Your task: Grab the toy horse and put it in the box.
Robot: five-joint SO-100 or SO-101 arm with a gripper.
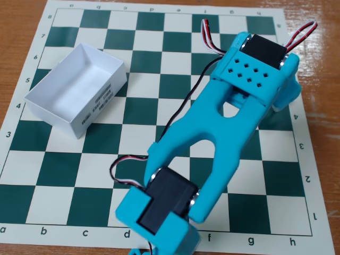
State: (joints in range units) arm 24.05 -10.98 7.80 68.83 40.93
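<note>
Your turquoise arm [212, 133] stretches across the chessboard [64, 170] to its right edge in the fixed view, and its wrist hides the fingers, so you cannot tell how far they are open. The toy horse is hidden too. The box [58, 101] sits empty at the board's left, well apart.
</note>
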